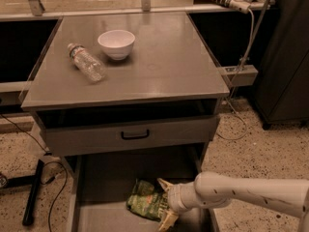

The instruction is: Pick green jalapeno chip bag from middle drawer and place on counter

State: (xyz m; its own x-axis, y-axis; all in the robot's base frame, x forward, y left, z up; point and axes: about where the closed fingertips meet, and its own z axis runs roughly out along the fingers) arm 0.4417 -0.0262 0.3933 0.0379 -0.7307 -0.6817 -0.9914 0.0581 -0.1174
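The green jalapeno chip bag (pixel 144 199) lies crumpled on the floor of the open middle drawer (pixel 108 178), near its front right. My gripper (pixel 165 203) comes in from the right on a white arm, low inside the drawer. Its two pale fingers (pixel 163 183) stand apart, one behind and one in front of the bag's right end, which sits between them. The counter (pixel 164 66) is the grey cabinet top above.
A white bowl (pixel 116 43) and a clear plastic bottle (pixel 87 63) on its side sit at the counter's back left. A shut drawer front with a black handle (pixel 135 135) overhangs the open drawer. Cables and a black bar (pixel 33 192) lie on the floor at left.
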